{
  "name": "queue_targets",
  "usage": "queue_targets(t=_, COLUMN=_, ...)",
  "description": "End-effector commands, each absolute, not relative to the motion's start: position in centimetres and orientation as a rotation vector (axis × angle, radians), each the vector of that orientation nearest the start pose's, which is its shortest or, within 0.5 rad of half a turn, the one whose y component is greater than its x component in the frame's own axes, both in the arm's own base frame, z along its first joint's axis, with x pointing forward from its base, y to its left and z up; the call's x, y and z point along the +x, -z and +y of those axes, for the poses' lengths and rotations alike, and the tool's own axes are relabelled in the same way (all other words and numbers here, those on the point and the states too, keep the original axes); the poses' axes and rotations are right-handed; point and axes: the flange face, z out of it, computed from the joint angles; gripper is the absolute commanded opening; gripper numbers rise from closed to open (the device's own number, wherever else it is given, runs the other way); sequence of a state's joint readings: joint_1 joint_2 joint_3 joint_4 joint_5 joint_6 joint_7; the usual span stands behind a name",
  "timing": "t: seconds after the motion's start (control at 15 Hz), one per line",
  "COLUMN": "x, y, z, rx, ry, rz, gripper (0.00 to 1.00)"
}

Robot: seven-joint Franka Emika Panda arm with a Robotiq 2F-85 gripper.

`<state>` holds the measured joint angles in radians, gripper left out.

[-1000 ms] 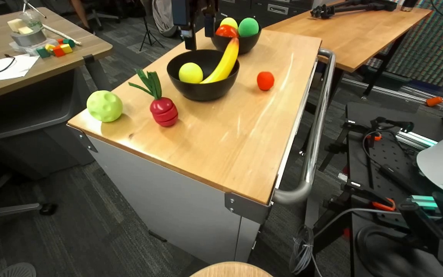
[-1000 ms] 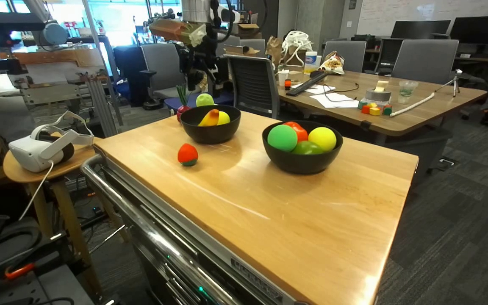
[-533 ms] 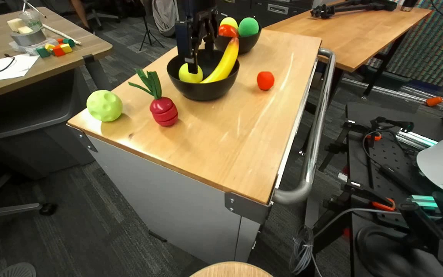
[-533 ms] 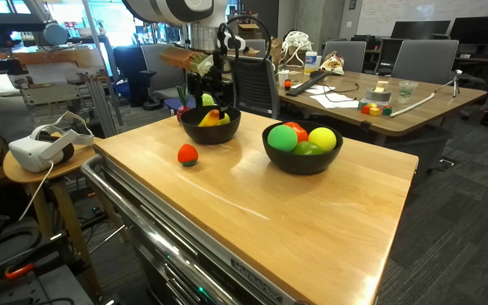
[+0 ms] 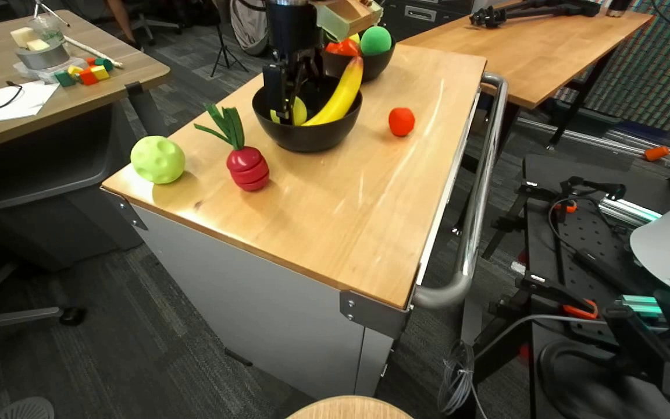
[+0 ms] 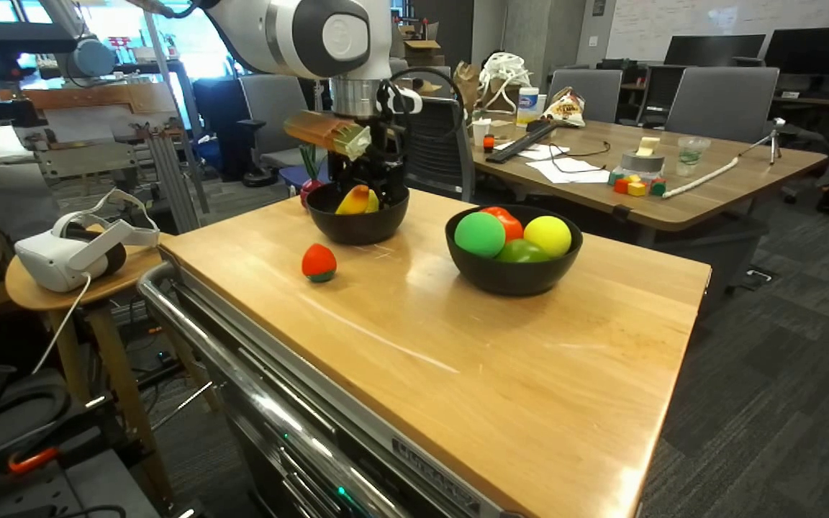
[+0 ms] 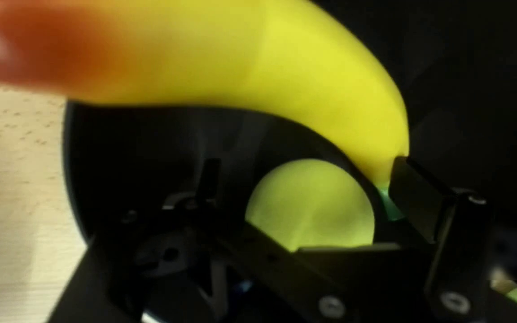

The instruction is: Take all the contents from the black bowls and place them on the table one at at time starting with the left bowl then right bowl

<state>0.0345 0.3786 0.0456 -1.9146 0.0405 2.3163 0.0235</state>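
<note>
My gripper point(image 7: 310, 190) point(image 5: 300, 107) reaches down into the black bowl point(image 5: 312, 139) point(image 6: 357, 229) nearest the radish. Its jaws are spread around a yellow-green ball point(image 7: 310, 202), with a gap on either side. Beside the ball a yellow banana point(image 7: 258, 58) point(image 5: 341, 96) leans over the rim; a green patch point(image 7: 391, 206) shows by its low end, partly behind a finger. The second black bowl point(image 6: 515, 279) holds a green ball point(image 6: 479, 234), a red piece point(image 6: 506, 221), a yellow ball point(image 6: 548, 236) and a dark green piece point(image 6: 522, 251). Both bowls stand on the table point(image 5: 335, 221).
On the tabletop lie a red radish point(image 5: 248, 169) with green leaves, a dimpled light-green ball point(image 5: 157, 160) near the corner, and a red-orange fruit point(image 5: 401, 121) point(image 6: 319, 263). A metal rail point(image 5: 483, 192) runs along one edge. A headset point(image 6: 83, 248) rests on a nearby stool.
From above the bowl my gripper has come down into it, its fingers now on both sides of the yellow-green ball. The banana's tip has shifted very slightly.
</note>
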Motion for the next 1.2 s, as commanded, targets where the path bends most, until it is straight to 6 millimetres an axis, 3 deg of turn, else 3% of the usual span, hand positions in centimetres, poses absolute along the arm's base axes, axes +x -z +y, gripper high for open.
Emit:
queue_targets(t=0.0, x=63.4, y=-30.2, z=5.3, rx=-3.112, ry=0.103, rz=-0.031, gripper=0.61)
queue_targets(t=0.2, x=63.3, y=-30.4, z=5.6, rx=-3.115, ry=0.119, rz=-0.034, gripper=0.35)
queue_targets(t=0.47, x=62.0, y=-31.9, z=5.8, rx=-3.127, ry=0.083, rz=-0.058, gripper=0.23)
queue_targets(t=0.8, x=58.2, y=-38.1, z=7.2, rx=-3.234, ry=0.248, rz=-0.102, gripper=0.23)
queue_targets(t=1.0, x=54.7, y=-41.8, z=10.7, rx=-3.251, ry=0.379, rz=-0.131, gripper=0.23)
queue_targets(t=1.13, x=51.6, y=-43.0, z=13.7, rx=-3.251, ry=0.435, rz=-0.176, gripper=0.23)
